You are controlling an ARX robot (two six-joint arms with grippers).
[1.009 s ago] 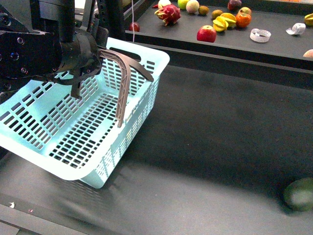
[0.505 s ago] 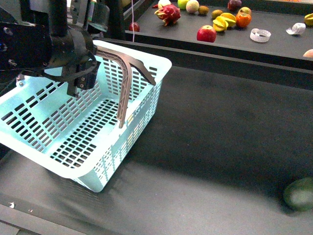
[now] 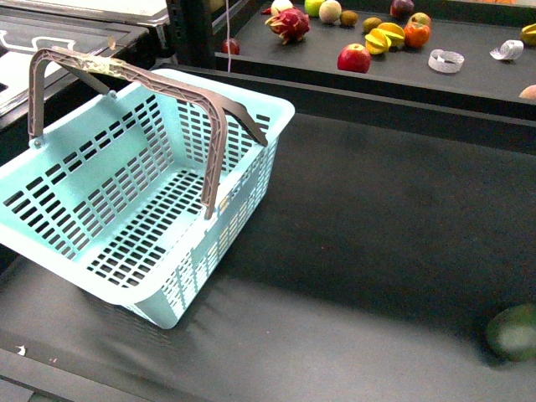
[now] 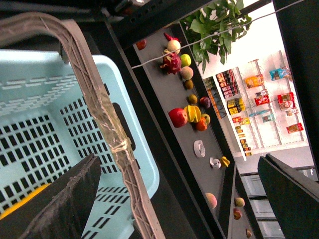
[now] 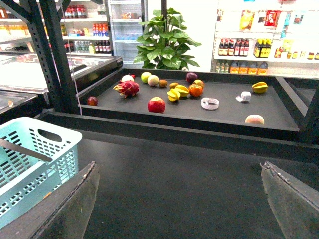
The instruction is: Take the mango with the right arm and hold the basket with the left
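Front view, basket: the pale turquoise basket (image 3: pixel 142 201) sits tilted on the dark surface (image 3: pixel 360 226), at the left; one taped handle (image 3: pixel 126 79) arches over it, and it looks empty from here.
Front view, other things: a dark green fruit (image 3: pixel 512 332) lies at the right edge, well apart from the basket. On the raised shelf (image 3: pixel 469 79) behind are a red apple (image 3: pixel 353 58), a dragon fruit (image 3: pixel 289 23) and a yellow-orange cluster (image 3: pixel 387 37); which, if any, is the mango cannot be told.
Front view, arms: neither arm shows.
Left wrist view, left claw: its dark fingers (image 4: pixel 60 204) stand apart, one above the basket (image 4: pixel 60 99) interior and just beside the taped handle (image 4: pixel 107 129), without clamping it.
Left wrist view, obstruction: a yellow sliver (image 4: pixel 20 201) peeks past the finger inside the basket; too hidden to identify.
Right wrist view, right claw: its fingers (image 5: pixel 70 209) stand wide apart, empty, above the surface (image 5: pixel 174 184).
Right wrist view, surroundings: the basket (image 5: pixel 30 164) corner lies near one finger; the shelf (image 5: pixel 199 107) fruit and a white tape roll (image 5: pixel 210 103) lie beyond.
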